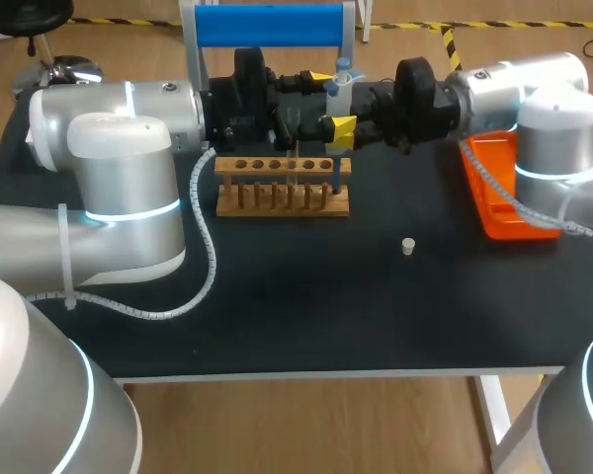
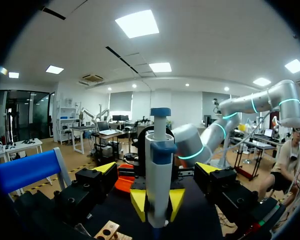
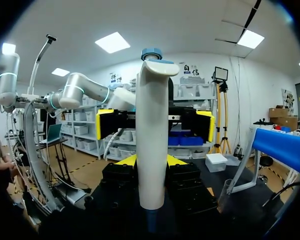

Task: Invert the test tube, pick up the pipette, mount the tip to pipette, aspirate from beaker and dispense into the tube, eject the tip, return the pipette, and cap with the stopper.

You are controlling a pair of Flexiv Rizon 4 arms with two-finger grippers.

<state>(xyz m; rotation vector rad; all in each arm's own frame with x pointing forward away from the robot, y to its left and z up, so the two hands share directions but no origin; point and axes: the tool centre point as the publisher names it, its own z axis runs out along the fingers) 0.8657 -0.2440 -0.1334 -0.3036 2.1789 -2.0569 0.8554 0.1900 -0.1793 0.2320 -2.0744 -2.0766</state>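
pipette (image 2: 157, 165) held upright, long axis vertical, lower end over wooden rack (image 1: 282, 200) at 6 o'clock | grasped by right gripper (image 3: 150, 161) from 3 o'clock | left gripper (image 2: 156, 168) released, straddling from 9 o'clock

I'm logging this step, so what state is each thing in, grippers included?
right gripper: shut on the pipette.
left gripper: open, fingers wide apart.
pipette: upright, held off the table.
stopper: loose on the table, capping nothing.
rack: standing upright.

Bright ceiling panels (image 2: 137, 23) light a black table (image 1: 306, 326) on wooden floor (image 1: 306, 425).
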